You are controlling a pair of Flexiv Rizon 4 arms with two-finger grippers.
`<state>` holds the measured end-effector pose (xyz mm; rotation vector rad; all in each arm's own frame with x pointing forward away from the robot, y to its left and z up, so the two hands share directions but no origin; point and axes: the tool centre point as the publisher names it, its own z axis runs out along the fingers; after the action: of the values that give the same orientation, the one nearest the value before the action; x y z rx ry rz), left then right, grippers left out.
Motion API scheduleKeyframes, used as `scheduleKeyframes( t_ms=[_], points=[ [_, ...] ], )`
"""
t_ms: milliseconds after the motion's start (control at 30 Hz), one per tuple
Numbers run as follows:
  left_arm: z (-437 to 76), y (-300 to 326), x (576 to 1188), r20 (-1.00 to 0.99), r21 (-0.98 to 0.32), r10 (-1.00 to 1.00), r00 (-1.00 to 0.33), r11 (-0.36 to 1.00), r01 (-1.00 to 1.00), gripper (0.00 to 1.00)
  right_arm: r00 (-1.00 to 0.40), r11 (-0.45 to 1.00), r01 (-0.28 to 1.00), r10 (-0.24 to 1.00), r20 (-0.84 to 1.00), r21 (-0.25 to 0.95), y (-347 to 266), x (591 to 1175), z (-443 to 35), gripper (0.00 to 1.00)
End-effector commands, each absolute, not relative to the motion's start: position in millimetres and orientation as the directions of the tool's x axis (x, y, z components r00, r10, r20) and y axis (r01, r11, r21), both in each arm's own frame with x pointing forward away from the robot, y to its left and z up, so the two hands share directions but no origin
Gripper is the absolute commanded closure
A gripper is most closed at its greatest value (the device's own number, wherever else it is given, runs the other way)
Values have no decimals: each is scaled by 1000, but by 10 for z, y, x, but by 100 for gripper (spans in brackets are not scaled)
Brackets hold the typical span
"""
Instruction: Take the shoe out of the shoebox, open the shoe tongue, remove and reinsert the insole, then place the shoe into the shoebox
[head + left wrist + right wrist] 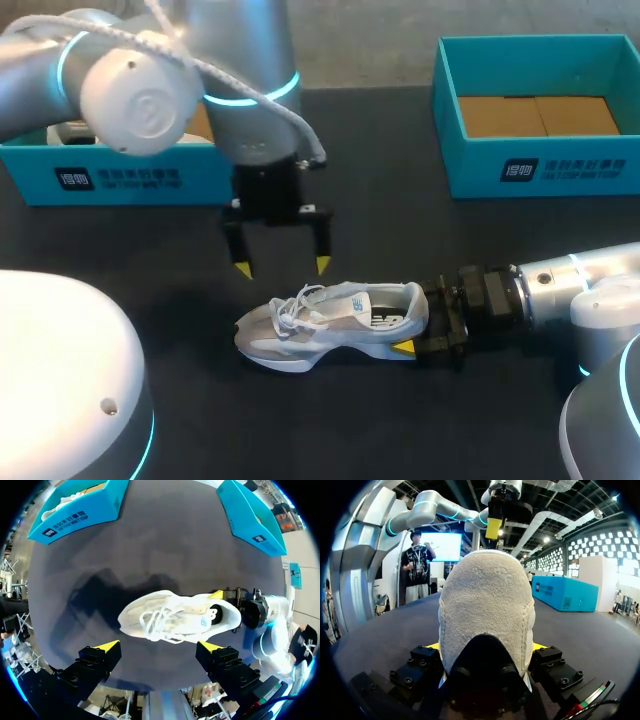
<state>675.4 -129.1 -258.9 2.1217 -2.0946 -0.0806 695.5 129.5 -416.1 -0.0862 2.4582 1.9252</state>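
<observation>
Right gripper (418, 322) is pinching the shoe (330, 322) by its heel, steadying it on the table (150, 240) — left gripper (283, 266) is hovering just above the laces (295, 312), fingers (322, 262) spread, seemingly readying to open the tongue (340, 298).

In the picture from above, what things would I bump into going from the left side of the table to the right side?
first teal cardboard shoebox → white lace-up sneaker → second teal cardboard shoebox, open with a brown floor

White print on each shoebox (480, 165) front — unreadable.
</observation>
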Motion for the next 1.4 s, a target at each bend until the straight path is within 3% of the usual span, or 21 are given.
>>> scheduleKeyframes(
  t_ms=[33,800,1400],
  points=[
    [-2699,-1465,6718,19,149,-1000,8,-5,-989,0,-998,241,-55,-31,-49,969,1293,6944,-4167,100],
    [-3053,-2121,6688,-147,145,-988,38,-59,-988,0,-998,241,-55,-31,-49,969,1293,6944,-4167,100],
    [-3317,-2214,6743,-262,136,-963,69,-108,-985,0,-998,241,-55,-31,-49,969,1293,6944,-4167,100]
  ],
)
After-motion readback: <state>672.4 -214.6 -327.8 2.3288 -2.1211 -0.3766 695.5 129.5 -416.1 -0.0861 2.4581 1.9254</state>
